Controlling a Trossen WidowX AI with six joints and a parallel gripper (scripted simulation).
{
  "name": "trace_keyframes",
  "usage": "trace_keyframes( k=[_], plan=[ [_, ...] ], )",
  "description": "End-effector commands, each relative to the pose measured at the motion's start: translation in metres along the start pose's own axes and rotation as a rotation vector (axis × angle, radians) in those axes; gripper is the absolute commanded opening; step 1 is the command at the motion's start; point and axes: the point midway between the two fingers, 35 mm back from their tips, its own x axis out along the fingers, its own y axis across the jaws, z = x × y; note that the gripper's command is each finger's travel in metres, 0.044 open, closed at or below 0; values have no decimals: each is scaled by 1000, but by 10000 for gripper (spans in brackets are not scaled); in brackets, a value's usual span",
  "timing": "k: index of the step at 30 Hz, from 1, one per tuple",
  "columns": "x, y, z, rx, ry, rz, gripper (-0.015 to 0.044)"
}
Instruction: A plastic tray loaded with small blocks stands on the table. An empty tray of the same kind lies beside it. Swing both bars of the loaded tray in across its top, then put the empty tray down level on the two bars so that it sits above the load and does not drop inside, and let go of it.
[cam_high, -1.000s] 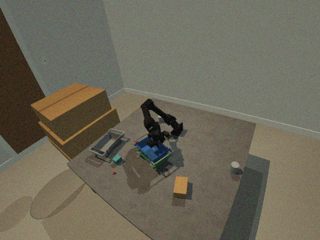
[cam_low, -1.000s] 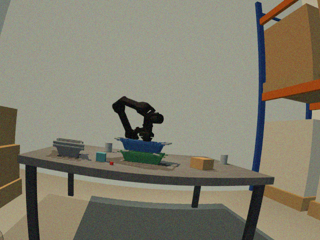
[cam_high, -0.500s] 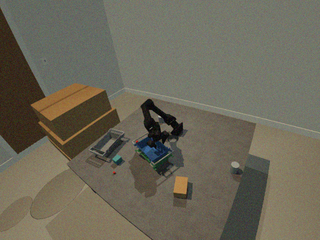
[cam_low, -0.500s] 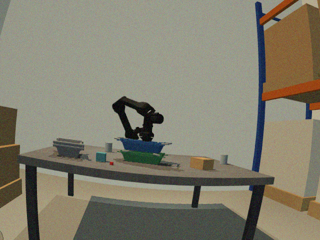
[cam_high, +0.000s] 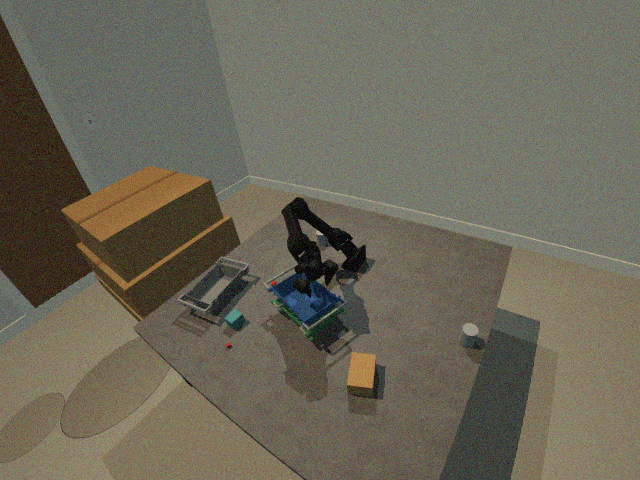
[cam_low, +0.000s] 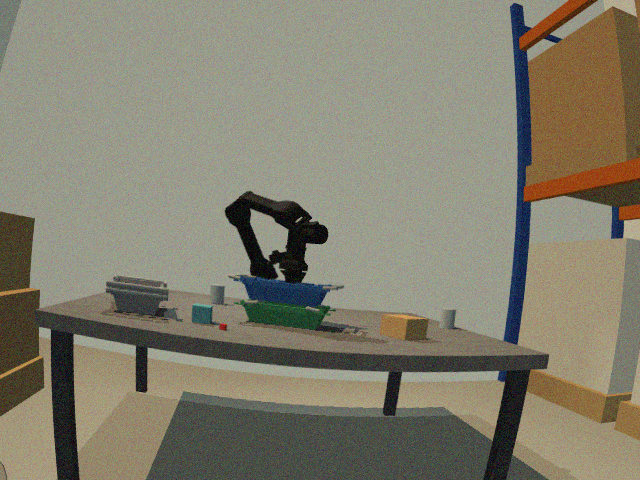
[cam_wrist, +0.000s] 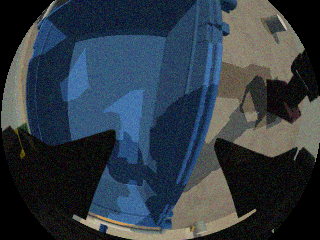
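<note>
My tool (cam_high: 316, 289) (cam_low: 294, 280) (cam_wrist: 168, 140) stands wide, holding nothing, over the near-level blue tray (cam_high: 310, 307) (cam_low: 284, 291) (cam_wrist: 117, 65), which sits above the green tray (cam_high: 323, 326) (cam_low: 285, 314); I judge this the release, calling next for lifting straight clear without nudging it.

And here the blue plastic tray (cam_low: 284, 292) sits above the green plastic tray (cam_low: 286, 315) (nicely stacked, that), black end effector (cam_low: 293, 279) right over it!
</note>
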Motion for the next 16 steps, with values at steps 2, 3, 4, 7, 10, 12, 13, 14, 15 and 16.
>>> trace_keyframes(
  k=[2, 3, 4, 7, 10, 12, 13, 14, 15, 16],
  plan=[
    [-30, 3, -3, -18, 26, 21, 440],
    [-36, 3, -3, -24, 30, 26, 440],
    [-43, 3, -3, -30, 34, 30, 440],
    [-63, 2, -2, -48, 45, 43, 440],
    [-83, 0, 0, -66, 57, 55, 440],
    [-94, -2, 1, -77, 64, 63, 440],
    [-98, -2, 1, -80, 65, 65, 440],
    [-99, -2, 2, -81, 66, 65, 440],
    [-99, -2, 2, -81, 66, 65, 440],
    [-90, -2, 0, -80, 59, 68, 440]
  ],
)
